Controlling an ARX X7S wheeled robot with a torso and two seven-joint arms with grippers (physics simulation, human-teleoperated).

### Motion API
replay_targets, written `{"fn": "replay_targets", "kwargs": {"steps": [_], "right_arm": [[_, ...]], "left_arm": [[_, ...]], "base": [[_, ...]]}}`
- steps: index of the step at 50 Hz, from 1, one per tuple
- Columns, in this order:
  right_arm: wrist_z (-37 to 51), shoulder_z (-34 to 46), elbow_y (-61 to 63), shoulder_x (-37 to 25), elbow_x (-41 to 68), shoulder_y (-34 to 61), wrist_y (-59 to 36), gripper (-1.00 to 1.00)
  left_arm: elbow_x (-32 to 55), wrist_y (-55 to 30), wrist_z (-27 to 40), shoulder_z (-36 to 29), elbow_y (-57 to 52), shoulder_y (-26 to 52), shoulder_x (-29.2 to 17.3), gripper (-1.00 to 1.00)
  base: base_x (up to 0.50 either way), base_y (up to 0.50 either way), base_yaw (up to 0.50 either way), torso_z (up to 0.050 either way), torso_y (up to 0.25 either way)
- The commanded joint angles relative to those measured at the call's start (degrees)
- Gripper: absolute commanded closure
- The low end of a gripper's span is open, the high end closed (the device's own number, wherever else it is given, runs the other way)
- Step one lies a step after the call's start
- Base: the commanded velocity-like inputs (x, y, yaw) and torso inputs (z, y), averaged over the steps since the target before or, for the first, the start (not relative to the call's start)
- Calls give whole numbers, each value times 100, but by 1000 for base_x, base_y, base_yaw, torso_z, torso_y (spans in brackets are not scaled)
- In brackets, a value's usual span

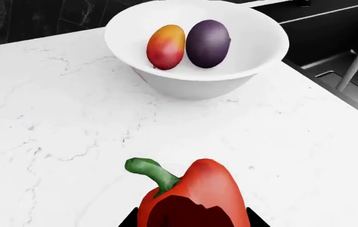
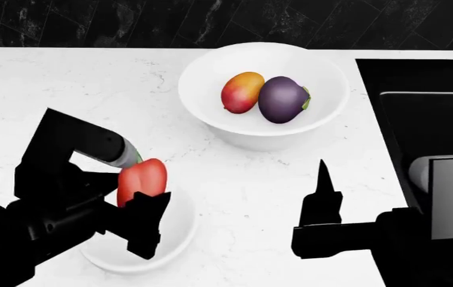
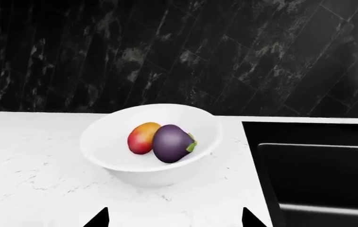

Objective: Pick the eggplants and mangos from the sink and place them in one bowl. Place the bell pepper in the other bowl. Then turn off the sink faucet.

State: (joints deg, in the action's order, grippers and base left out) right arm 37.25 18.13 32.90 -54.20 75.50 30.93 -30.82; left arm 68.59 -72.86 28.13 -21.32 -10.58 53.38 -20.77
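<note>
left gripper (image 2: 142, 212): we've got it clamped on the bell pepper (image 2: 142, 181), jaws narrowed to the pepper's width. In the left wrist view the pepper (image 1: 195, 196) fills the near edge with dark finger tips on both flanks.

bell pepper: it hangs in the grip over the near-left bowl (image 2: 176, 230), at that bowl's far rim. We can't tell if it touches the rim. We'd guess it's light, hollow and a bit springy with a glossy, slippery skin, so squeezing across the broad lobed body like this looks right. The curved green stem (image 1: 150, 169) is too thin to hold.

near-left bowl: white, mostly hidden behind the left arm, sitting on the white marble counter (image 2: 66, 89). Nothing visible in it as far as we can see.

far bowl (image 2: 210, 75): further back toward the right, well apart from the pepper. It holds one mango (image 2: 242, 92) and one eggplant (image 2: 283, 100), touching side by side, mango on the left. We'd call both smooth, firm and heavier than the pepper.

right gripper (image 2: 322, 197): we see it over bare counter near the sink (image 2: 429, 78), holding nothing. In the right wrist view its finger tips (image 3: 97, 218) sit wide apart, so open.

sink: black basin along the right edge. We can't see any more fruit inside from these angles.
</note>
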Motion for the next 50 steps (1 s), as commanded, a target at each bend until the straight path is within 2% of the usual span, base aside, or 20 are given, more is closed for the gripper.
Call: {"fn": "replay_targets", "kwargs": {"steps": [1,12,13,33,39,44,45,50], "right_arm": [[-48,-74,-2,52,-74,-83,60,-100],[-84,-75,-51,85,-97,-111,98,-100],[-87,-71,-60,97,-98,-109,100,-100],[-76,-150,-29,86,-55,-106,163,-100],[-12,-66,35,60,-161,123,-3,-100],[-69,-37,-46,118,-298,198,16,-100],[-81,-2,-72,133,-332,249,-22,-100],[-63,94,-69,149,-456,388,-136,-100]], "left_arm": [[52,191,-140,26,250,-37,66,100],[23,239,-142,-34,341,-56,67,100],[25,243,-123,-31,358,-50,81,-100],[243,230,69,124,225,89,26,-100],[372,323,633,598,-810,-18,-473,-100],[-399,936,802,825,-1125,-410,-916,-100],[-746,1034,773,657,-1388,-498,-1144,-100],[-843,1111,1046,744,-1570,-740,-1212,-100]], "base": [[0,0,0,0,0],[0,0,0,0,0],[0,0,0,0,0],[0,0,0,1,0],[0,0,0,0,0],[0,0,0,0,0],[0,0,0,0,0],[0,0,0,0,0]]}}
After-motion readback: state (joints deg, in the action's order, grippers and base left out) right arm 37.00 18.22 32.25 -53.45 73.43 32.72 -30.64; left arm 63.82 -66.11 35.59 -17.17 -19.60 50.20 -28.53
